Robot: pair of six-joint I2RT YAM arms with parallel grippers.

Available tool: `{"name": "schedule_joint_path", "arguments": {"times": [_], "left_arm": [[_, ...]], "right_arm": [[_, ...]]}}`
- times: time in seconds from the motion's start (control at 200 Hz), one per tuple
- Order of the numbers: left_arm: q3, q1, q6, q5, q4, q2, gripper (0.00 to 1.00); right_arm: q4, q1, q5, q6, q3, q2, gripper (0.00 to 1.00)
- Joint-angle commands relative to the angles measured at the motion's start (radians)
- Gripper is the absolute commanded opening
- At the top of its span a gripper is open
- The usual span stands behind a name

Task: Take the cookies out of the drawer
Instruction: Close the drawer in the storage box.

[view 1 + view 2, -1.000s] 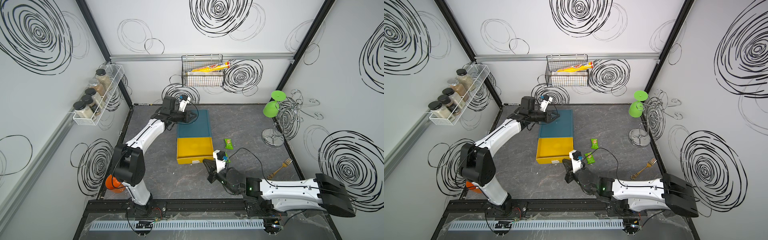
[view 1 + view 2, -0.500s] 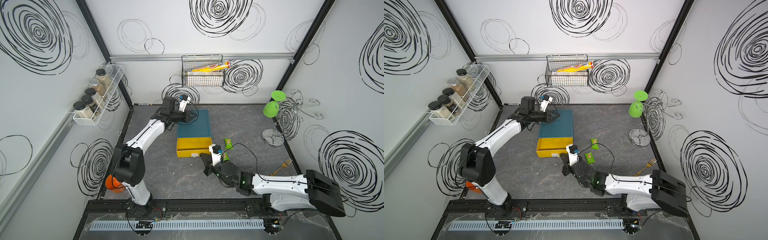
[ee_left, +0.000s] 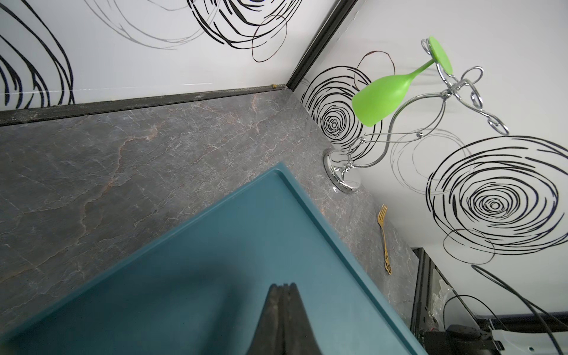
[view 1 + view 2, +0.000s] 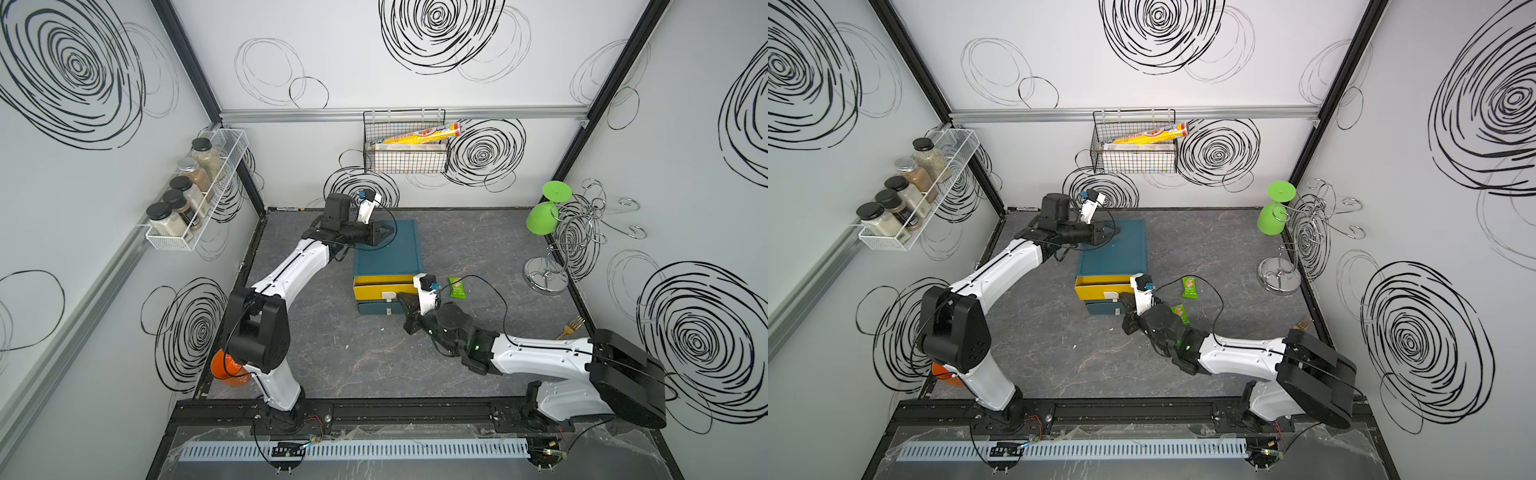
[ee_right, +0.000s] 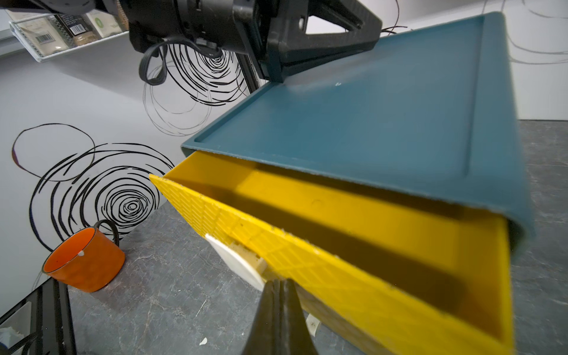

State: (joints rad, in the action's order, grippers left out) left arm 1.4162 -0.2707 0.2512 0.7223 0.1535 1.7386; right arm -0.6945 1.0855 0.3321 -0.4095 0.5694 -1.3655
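The drawer [image 4: 384,286] stood a little out of the cabinet's [image 4: 388,253] front. The left gripper [image 4: 388,232] lay on the cabinet's top, at its back left corner; the right gripper [image 5: 278,282] was at the drawer's front. A packet [image 4: 457,288] lay just right of the cabinet, a second packet [image 4: 1180,313] also right of it but more forward. The stand [image 4: 545,279] and the fork [image 4: 573,325] were well to the right of the cabinet, the cup [image 4: 224,368] to its front left. The basket [image 4: 405,166] hung on the wall behind the cabinet.

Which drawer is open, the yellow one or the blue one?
The yellow drawer, the upper one, sticks out a little; the blue drawer below it looks shut.
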Motion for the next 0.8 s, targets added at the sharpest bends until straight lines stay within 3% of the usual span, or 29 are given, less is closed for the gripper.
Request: {"name": "schedule_joint_path", "arguments": {"times": [0.0, 0.411, 0.796], "left_arm": [[-0.081, -0.028, 0.012, 0.010, 0.158, 0.103, 0.03], [-0.100, -0.042, 0.023, 0.012, 0.137, 0.106, 0.03], [-0.109, -0.055, 0.039, 0.011, 0.121, 0.108, 0.03]], "right_arm": [[-0.045, -0.028, -0.043, 0.012, 0.043, -0.018, 0.00], [-0.070, -0.081, -0.127, 0.015, 0.076, -0.077, 0.00], [-0.066, -0.105, -0.129, 0.009, 0.072, -0.086, 0.00]]}}
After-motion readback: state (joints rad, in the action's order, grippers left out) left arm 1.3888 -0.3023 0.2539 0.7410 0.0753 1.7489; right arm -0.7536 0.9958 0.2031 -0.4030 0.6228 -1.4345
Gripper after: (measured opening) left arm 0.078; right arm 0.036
